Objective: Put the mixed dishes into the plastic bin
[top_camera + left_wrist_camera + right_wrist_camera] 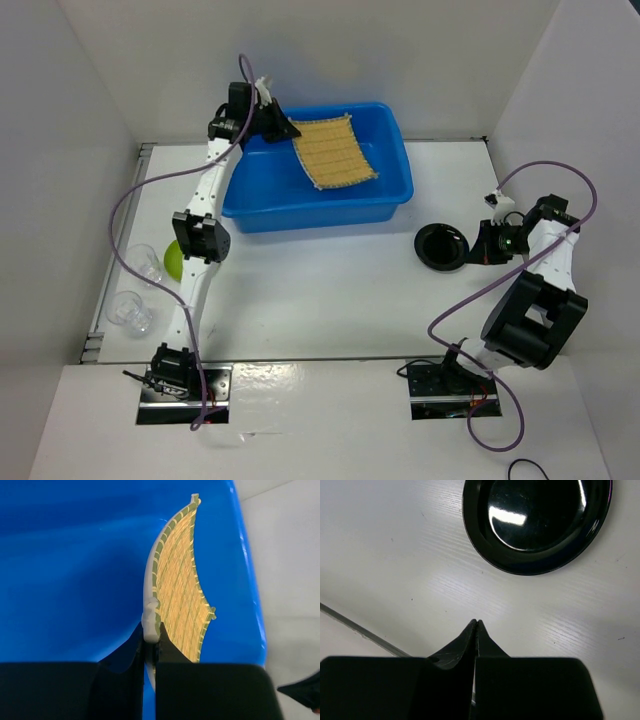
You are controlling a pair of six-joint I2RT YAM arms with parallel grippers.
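while the white bench (320,290) carries everything, the step in hand centres on the blue plastic bin (320,205) at its far side, a little left of centre. the left hand (283,127) hangs over the bin's far left corner, pinched narrow on one edge of the tan woven mat (335,150). the left wrist view shows its fingers (137,647) clamped on the mat's pale border, the weave bowed over the blue floor. from above, the mat's whole outline falls inside the rim, sloping down to the right; whether its low edge rests on the floor i cannot tell.

to do this well, i judge the hand should sink further into the bin and let the free edge settle first, then part its fingers only once the mat is low. a release from height could leave it propped against a wall or draped on the rim. laid flat, it leaves room for the plates and cups.

the lime-green plate (173,260) lies on the bench at the left, half hidden behind the left arm (200,235). the small black plate (442,246) lies right of the bin, apart from it, and the right hand (478,245) sits just beside its right edge, fingers pressed together and holding nothing. two clear cups (145,262) stand near the bench's left edge, one just beside the green plate.
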